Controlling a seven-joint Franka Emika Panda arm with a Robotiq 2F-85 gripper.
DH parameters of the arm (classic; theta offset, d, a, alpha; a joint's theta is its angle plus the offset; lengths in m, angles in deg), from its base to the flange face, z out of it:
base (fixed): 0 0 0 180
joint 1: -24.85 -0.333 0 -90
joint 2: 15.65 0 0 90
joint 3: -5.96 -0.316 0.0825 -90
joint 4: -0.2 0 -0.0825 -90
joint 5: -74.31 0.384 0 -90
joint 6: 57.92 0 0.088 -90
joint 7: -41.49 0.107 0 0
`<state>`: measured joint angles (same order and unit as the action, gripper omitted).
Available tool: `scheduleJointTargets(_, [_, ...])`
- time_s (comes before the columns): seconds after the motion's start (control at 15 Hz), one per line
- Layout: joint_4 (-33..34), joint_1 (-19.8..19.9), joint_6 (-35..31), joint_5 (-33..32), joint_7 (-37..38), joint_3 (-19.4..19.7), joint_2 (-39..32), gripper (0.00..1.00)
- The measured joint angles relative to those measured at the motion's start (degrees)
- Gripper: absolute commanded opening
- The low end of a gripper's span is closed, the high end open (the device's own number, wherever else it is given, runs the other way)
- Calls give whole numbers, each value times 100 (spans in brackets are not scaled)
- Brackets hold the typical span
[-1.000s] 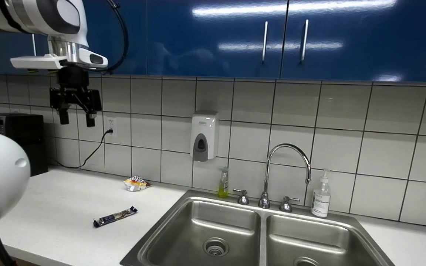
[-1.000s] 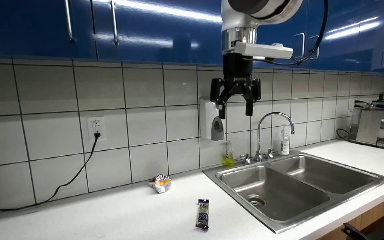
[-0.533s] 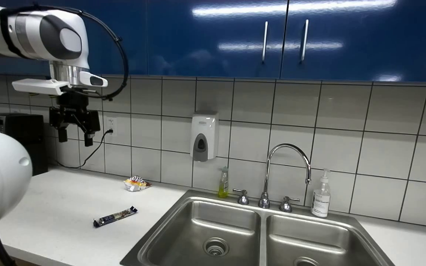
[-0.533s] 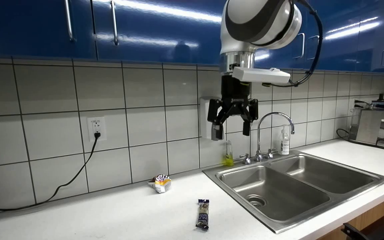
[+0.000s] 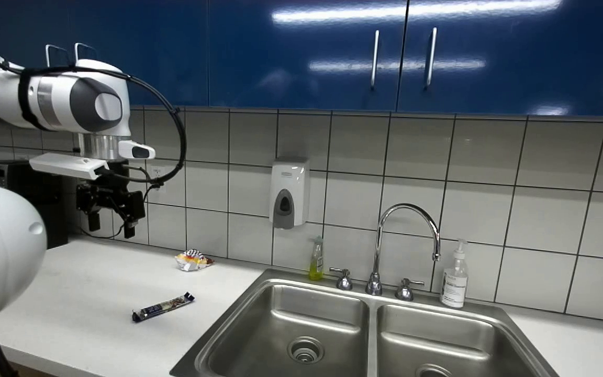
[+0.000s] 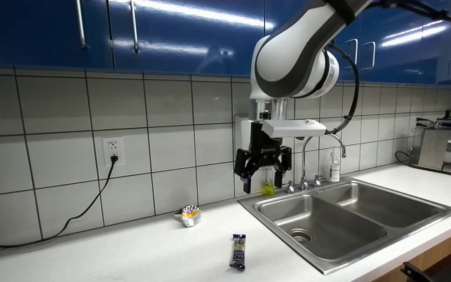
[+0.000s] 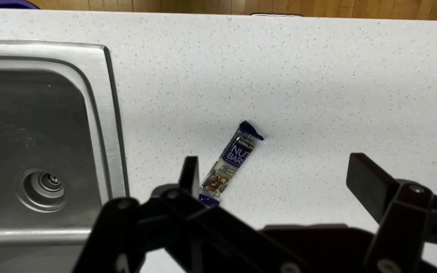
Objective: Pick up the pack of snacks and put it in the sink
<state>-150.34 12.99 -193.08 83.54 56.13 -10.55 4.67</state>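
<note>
Down comes the black two-finger Robotiq gripper [image 6: 262, 184] on its white-and-grey arm [image 6: 276, 58]: in both exterior views it sits lower than half a second ago, though its fingertips [image 6: 246, 186] hang in clear air above the white speckled countertop [image 7: 317, 94]. Its jaws stand wide apart, as before, holding nothing. The slim, dark-blue plastic-wrapped nut bar [image 7: 230, 163], the pack of snacks to be moved, has not shifted; it lies flat on the countertop beside the double-basin stainless steel sink [image 7: 102, 102], near its rim but not touching it. Also unmoved is a small crumpled white, orange and brown bag [image 5: 191, 261] near the white tiled wall [image 5: 207, 228].

This descent most likely serves the reach for the bar, so neither grasp nor transfer is done. From the wrist view the bar lies slantwise to the line along which the fingers [image 7: 372, 184] close, and it appears nearer the finger on the sink side. A small shift and a slight turn would probably help the jaws meet across its narrow width; coming straight down risks a finger landing on the wrapper.
</note>
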Motion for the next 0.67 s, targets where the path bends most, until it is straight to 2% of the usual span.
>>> scheduleJointTargets(0.33, [65, 0, -806, -198, 171, -29, -897, 100])
scheduleJointTargets(0.67, [469, 1, -1323, -918, 816, -17, -1950, 100])
